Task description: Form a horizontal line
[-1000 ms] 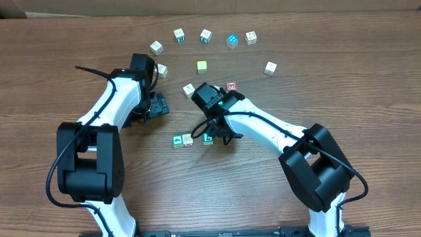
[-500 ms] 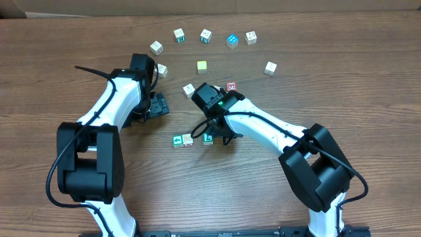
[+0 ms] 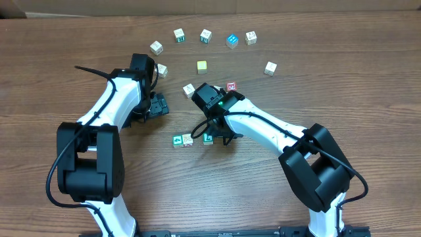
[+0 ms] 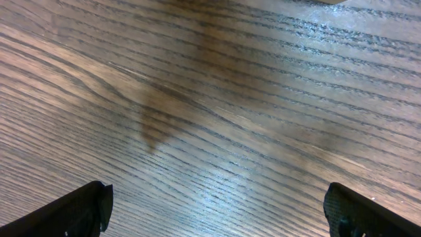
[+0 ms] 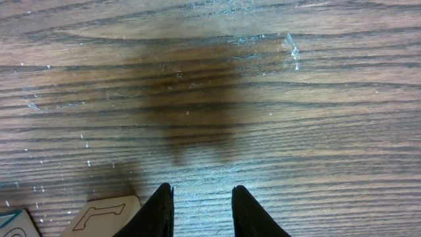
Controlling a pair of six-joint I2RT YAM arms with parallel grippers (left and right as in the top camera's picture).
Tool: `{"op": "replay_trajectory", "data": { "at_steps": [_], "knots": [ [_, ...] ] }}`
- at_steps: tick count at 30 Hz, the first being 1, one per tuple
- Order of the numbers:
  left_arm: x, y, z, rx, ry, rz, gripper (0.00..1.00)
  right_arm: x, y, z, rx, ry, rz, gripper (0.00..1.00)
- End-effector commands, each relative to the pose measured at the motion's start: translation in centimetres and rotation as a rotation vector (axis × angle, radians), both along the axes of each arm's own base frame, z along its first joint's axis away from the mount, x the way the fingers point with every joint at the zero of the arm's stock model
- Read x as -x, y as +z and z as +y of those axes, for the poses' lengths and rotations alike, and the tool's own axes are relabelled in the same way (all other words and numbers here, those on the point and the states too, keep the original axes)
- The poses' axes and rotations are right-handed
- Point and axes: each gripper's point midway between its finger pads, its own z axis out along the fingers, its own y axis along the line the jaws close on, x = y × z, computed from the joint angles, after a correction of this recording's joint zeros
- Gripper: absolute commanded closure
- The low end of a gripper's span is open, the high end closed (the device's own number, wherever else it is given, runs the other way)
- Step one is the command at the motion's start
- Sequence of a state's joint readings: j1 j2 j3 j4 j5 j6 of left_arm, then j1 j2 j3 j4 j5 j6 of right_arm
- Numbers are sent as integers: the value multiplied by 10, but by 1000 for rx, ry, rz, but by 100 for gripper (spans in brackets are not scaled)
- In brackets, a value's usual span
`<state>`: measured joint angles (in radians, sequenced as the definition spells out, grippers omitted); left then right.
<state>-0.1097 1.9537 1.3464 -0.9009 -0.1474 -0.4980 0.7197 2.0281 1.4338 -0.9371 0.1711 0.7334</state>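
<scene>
**Letter cubes on desk: partial row, one cube outstanding**

Overhead view: desk of brown wood grain. The row lies at centre, low between the two arms. Green cube with white mark sits at the left end; white cube touches its right side; green "L" cube is on the same line but parted from the white cube by a gap. Red-faced cube is well apart from the row, on the far side of the right arm. Blue cube lies in a loose arc of pale cubes along the far edge; yellow cube sits alone below that arc.

Right gripper is just beside the green "L" cube; overhead does not show how its jaws stand. Right wrist view supplies it: right gripper fingers narrowly apart, bare desk between them, nothing grasped. A pale face with an outlined L sits just left of the left finger, and a teal-marked corner is at the frame edge. Which row cubes these are cannot be told.

Left gripper is well apart from the row. Left wrist view: left gripper spread wide, released, over bare wood only.
</scene>
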Motion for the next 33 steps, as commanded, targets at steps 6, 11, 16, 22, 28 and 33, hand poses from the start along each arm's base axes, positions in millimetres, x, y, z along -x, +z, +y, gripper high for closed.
{"op": "replay_trajectory", "data": {
  "at_steps": [6, 11, 16, 22, 28, 33],
  "knots": [
    [2, -4, 2, -13, 2, 11, 0, 0, 3, -4, -2, -12, -1, 72],
    [2, -4, 2, -13, 2, 11, 1, -2, 3, -2, -11, -12, -9, 69],
    [2, -4, 2, -13, 2, 11, 0, -2, 3, 1, -26, -11, -6, 68],
    [2, -4, 2, -13, 2, 10, 0, -2, 3, 1, -26, -11, -5, 68],
    [2, -4, 2, -13, 2, 11, 1, -1, 3, 0, -22, -11, -1, 69],
    [2, -4, 2, -13, 2, 11, 0, -1, 3, 0, -21, -11, 0, 69]
  ]
}}
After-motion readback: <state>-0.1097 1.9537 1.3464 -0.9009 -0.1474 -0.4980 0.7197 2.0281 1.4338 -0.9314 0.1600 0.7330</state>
